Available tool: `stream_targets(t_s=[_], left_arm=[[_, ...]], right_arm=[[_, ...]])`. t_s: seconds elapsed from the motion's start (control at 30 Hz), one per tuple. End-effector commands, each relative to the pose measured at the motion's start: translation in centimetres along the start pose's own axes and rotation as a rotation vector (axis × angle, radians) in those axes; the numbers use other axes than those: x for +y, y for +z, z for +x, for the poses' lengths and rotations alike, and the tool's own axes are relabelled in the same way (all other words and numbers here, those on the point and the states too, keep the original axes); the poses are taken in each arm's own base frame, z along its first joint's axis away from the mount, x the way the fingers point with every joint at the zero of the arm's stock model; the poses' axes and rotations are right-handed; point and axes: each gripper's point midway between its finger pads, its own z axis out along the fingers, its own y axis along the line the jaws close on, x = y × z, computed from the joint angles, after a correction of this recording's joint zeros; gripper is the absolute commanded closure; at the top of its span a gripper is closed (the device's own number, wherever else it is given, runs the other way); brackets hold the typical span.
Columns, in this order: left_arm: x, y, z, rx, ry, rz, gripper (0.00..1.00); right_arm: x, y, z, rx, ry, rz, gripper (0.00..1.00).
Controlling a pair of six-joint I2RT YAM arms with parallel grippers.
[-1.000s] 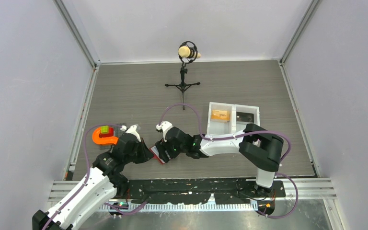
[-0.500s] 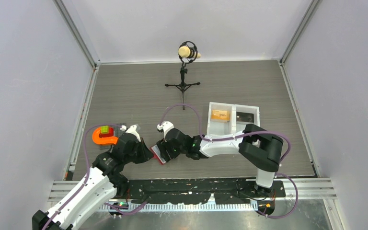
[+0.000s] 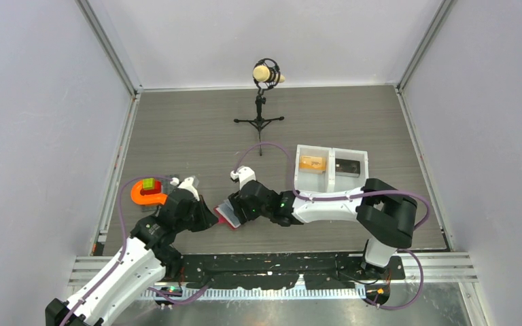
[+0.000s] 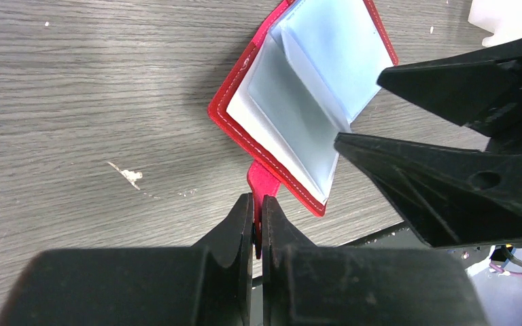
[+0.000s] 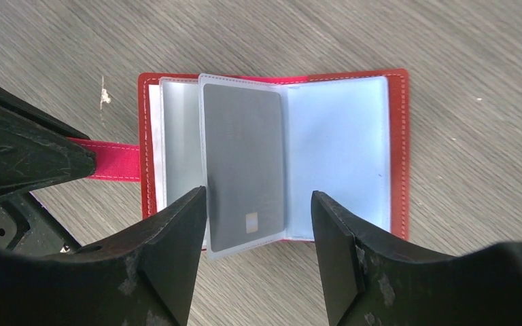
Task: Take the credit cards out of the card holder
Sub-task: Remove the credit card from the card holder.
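Note:
The red card holder (image 5: 397,146) lies open on the table, pale blue-grey pockets up; it also shows in the top view (image 3: 228,216) and the left wrist view (image 4: 299,88). A dark grey credit card (image 5: 245,159) with a small chip sits in the upright middle pocket sleeve. My left gripper (image 4: 257,210) is shut on the holder's red strap tab (image 4: 264,185), also seen in the right wrist view (image 5: 112,161). My right gripper (image 5: 258,210) is open, hovering over the holder's near edge, its jaws either side of the grey card's sleeve. No pink-red card shows.
A white two-compartment tray (image 3: 331,168) at the right holds an orange block (image 3: 311,162) and a dark item (image 3: 347,166). An orange curved piece with a green and red block (image 3: 147,191) lies at the left. A microphone stand (image 3: 261,109) is at the back.
My right arm has shifted a little to the right and its gripper has drawn slightly back over the holder. The left arm holds still on the strap.

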Motion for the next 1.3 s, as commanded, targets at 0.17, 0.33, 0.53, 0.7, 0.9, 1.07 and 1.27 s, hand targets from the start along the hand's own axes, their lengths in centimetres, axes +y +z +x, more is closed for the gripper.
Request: stream_targets(t_s=[0.17,0.33,0.53,0.7,0.9,1.07,1.27], left_arm=[[-0.2,-0.4,-0.9,-0.011,0.012,-0.023,1.0],[1.7,-0.5,-1.6,-0.039,-0.009,-0.143,1.0],[2.6,-1.0,-3.3,-0.104,-0.017,-0.23,0.8],[0.9,-1.3,-4.5,-0.135,-0.02,-0.162,0.65],[-2.3,-0.5,-4.5,-0.124,-0.005,0.015,0.56],[-3.6,0.9,-3.7,-0.076,0.001,0.093,0.58],[-3.7,2.5,-2.8,-0.041,-0.013,0.114,0.61]], right_arm=[[-3.3,-2.4,-2.3,-0.059,0.022,0.119,0.36],[-5.1,-2.5,-2.4,-0.043,0.05,0.137,0.39],[-4.9,-2.0,-2.9,-0.027,0.06,0.08,0.4],[-4.2,-0.8,-2.9,0.005,0.07,0.029,0.41],[-3.6,0.5,-2.0,0.045,0.083,0.0,0.43],[-3.7,1.0,-1.0,0.071,0.106,0.003,0.44],[-3.4,1.0,0.1,0.101,0.121,-0.015,0.47]])
